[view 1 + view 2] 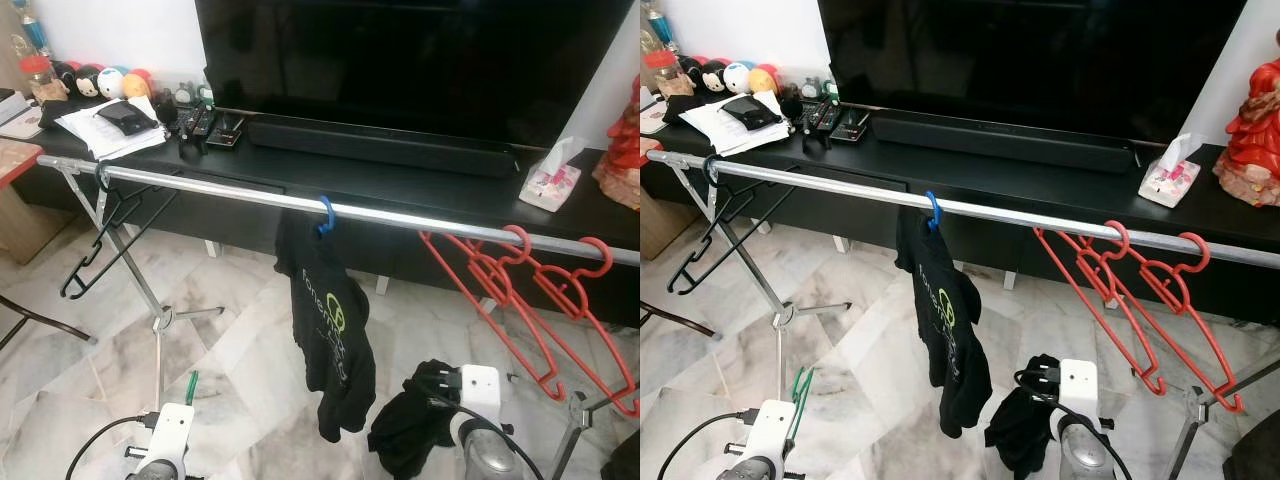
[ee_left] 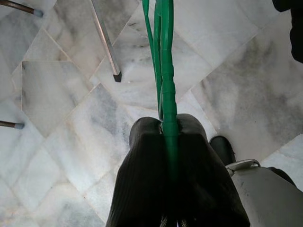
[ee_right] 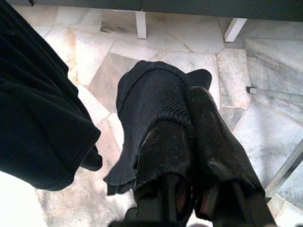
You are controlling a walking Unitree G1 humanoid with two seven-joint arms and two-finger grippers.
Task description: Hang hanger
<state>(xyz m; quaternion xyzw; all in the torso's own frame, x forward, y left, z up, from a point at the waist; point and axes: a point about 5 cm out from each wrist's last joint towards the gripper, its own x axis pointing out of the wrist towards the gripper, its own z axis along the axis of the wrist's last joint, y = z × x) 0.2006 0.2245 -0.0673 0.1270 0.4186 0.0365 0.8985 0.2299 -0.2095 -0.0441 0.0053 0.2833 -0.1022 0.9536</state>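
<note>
Left wrist: green hanger (image 2: pixel 166 80) btwn clamped fingers (image 2: pixel 142 179).

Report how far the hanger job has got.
Done: a black T-shirt hangs on a blue hanger on the rail. In hand: the left claw pinches a green hanger, the right claw a black garment, both low. Left: hooking the green hanger onto the rail.

The rail (image 1: pixel 400 215) carried three red hangers (image 1: pixel 530 300), one black hanger (image 1: pixel 105 235) and one blue hanger (image 1: pixel 324 215). One green hanger (image 2: pixel 165 80) was off it.
</note>
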